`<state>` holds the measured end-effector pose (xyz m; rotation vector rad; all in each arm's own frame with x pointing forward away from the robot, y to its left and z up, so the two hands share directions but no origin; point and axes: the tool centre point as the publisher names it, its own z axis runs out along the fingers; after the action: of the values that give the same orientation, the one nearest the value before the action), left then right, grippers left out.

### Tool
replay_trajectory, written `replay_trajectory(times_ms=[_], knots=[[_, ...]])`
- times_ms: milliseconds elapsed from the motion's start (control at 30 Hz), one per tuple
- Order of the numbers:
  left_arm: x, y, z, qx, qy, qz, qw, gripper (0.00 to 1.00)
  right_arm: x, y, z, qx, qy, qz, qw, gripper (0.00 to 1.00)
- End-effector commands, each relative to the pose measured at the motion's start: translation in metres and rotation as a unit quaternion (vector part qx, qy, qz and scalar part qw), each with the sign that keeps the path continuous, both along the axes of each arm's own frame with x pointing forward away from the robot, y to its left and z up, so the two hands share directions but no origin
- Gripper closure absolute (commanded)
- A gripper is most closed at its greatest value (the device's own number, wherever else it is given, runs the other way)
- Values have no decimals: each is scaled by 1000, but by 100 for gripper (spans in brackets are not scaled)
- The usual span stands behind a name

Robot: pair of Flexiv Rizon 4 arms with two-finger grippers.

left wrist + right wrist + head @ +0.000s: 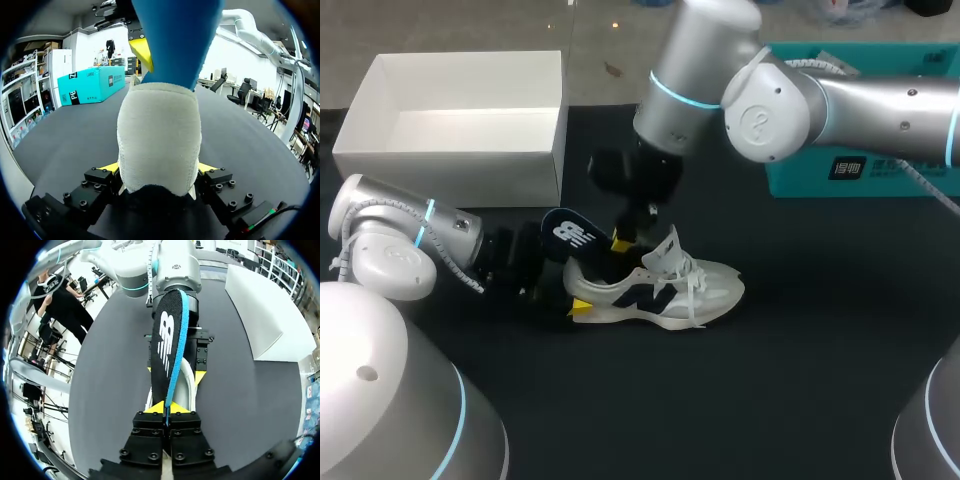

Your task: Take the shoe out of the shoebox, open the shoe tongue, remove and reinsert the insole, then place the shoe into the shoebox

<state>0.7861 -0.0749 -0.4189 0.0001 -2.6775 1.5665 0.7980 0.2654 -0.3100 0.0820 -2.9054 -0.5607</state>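
1. Currently the shoe lies on its sole on the table, toe toward 3 o'clock. The shoebox is well apart at 10 o'clock. The left gripper has its jaws clamped on the heel from both sides. The right gripper has its jaws pinched shut on the thin edge of the insole, which stands tilted above the heel opening.
2. Insole slip: the pinch holds only a narrow edge. A sideways tug or twist could bend the flexible insole and work it out of the grip.
3. Snag: the raised tongue and loose laces sit just at 3 o'clock of the right gripper. If the tongue flops back over the opening, the insole could fold or jam against it.
4. Shoe shift: any push or pull along the insole loads the heel hold. If that clamp gives, the shoe would likely tip or slide on the table.
5. Collision: both grippers work close together over the heel, so a small misjudged move could knock fingers together.
6. Boxing: a shoe carried low toward 10 o'clock could catch the shoebox's near wall and shove it.
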Motion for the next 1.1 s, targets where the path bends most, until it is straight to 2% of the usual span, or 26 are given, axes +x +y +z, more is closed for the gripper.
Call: replay_trajectory(times_ms=[33, 333, 500, 1100], knots=[[1, -1, -1, 1, 1, -1, 1000, 100, 1, 2, 13, 12, 2, -4, 1000, 100], [1, -1, -1, 1, 1, -1, 1000, 100, 11, 13, 53, 67, 7, -6, 998, 100], [1, -1, -1, 1, 1, -1, 1000, 100, 15, 16, 75, 112, 23, -5, 993, 100], [1, -1, -1, 1, 1, -1, 1000, 100, 15, 16, 75, 112, 23, -5, 993, 100]])
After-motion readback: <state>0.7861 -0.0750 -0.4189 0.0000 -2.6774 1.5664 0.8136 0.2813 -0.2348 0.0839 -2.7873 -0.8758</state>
